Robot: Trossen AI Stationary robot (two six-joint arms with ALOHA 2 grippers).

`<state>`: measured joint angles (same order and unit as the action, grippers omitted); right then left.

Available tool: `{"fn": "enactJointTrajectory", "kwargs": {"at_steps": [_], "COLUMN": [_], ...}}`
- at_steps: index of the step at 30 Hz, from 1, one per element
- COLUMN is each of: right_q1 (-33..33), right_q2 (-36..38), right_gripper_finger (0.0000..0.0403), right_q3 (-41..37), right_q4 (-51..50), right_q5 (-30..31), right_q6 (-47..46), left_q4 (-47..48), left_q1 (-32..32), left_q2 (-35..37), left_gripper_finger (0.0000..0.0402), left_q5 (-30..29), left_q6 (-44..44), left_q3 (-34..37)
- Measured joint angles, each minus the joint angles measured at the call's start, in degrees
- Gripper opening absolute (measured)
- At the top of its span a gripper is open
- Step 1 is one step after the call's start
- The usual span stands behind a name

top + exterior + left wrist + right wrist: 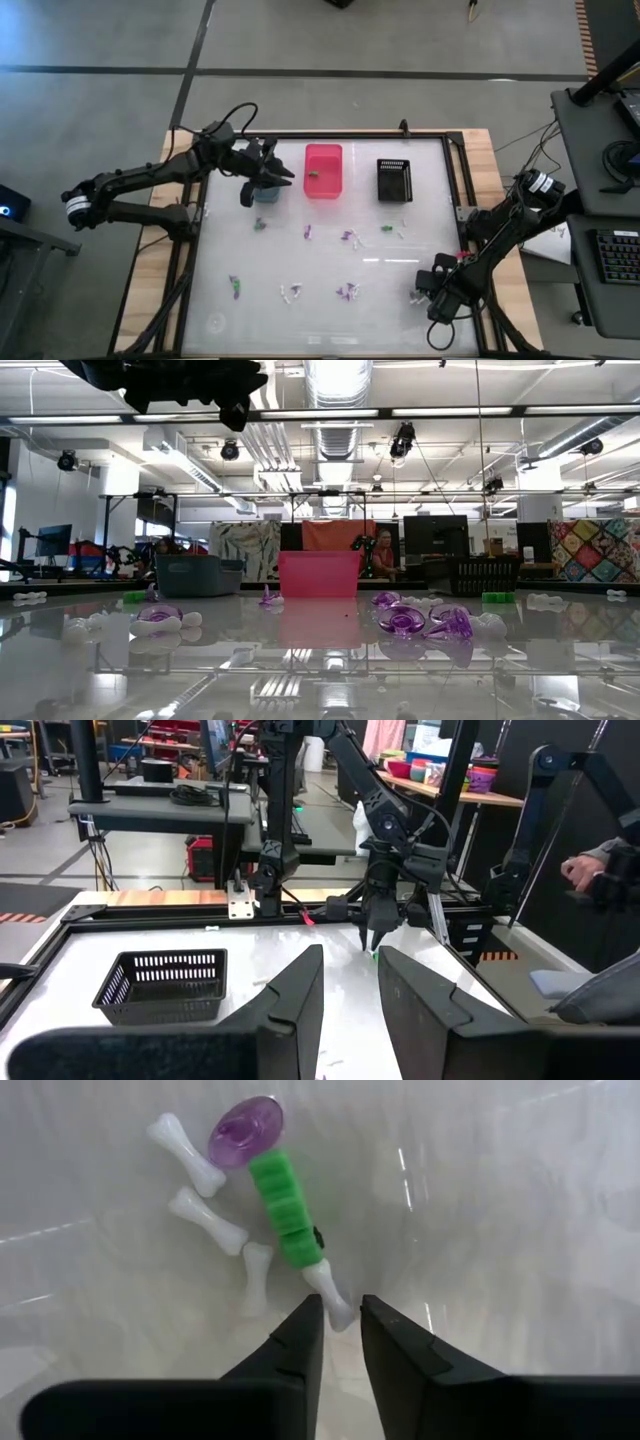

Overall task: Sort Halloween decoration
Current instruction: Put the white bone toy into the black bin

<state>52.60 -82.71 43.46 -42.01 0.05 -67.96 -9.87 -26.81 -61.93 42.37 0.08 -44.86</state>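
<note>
left claw (pixel 283 178) over blue-grey bin (pixel 266 192) | right claw (pixel 341 1318) narrowly parted at white bone (pixel 328 1293)

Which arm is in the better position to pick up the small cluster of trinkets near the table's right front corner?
The right arm, likely. Its gripper hangs nearly closed just above the cluster of white bones, green piece and purple piece. The left gripper is far off, over the blue-grey bin.

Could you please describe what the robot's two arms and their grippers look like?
Both arms are dark, almost black, built of jointed segments with a white band near the elbow and loose black cables. The left gripper and the right gripper each carry two flat, matte black fingers with angular, tapered tips.
</note>
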Motion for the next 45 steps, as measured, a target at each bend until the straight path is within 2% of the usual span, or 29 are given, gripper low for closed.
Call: {"fn": "enactJointTrajectory", "kwargs": {"at_steps": [7, 16, 26, 29, 36, 41, 45], "right_q1": [0.0, 0.0, -0.1, -0.4, -6.1, -15.7, -26.1], "right_q2": [0.3, 1.7, 8.3, 10.6, 15.3, 15.8, 14.9], "right_gripper_finger": [0.0014, 0.0009, 0.0008, 0.0008, 0.0008, 0.0008, 0.0008], "right_q3": [-1.8, -1.6, -0.5, -0.5, -0.5, -0.5, -0.4], "right_q4": [2.6, 1.3, -7.2, -7.4, -5.0, -1.5, 2.2], "right_q5": [0.0, -0.1, 1.1, 8.0, 30.4, 43.1, 47.9], "right_q6": [-1.5, -3.0, -9.3, -13.3, -15.6, -10.8, -9.4], "left_q4": [0.0, 0.0, 0.0, 0.1, 0.1, 0.0, -0.2], "left_q1": [0.0, 0.0, 0.0, 0.0, 0.0, 0.0, 0.0], "left_q2": [0.0, 0.0, 0.0, 0.0, 0.0, 0.0, 0.0], "left_gripper_finger": [0.0081, 0.0081, 0.0081, 0.0081, 0.0081, 0.0081, 0.0081], "left_q5": [0.0, 0.0, -0.1, -1.9, -4.4, -4.4, -4.4], "left_q6": [0.0, 0.0, 0.0, 0.0, 0.0, 0.4, 0.5], "left_q3": [0.0, 0.0, 0.0, 0.0, 0.0, 0.0, 0.0]}}
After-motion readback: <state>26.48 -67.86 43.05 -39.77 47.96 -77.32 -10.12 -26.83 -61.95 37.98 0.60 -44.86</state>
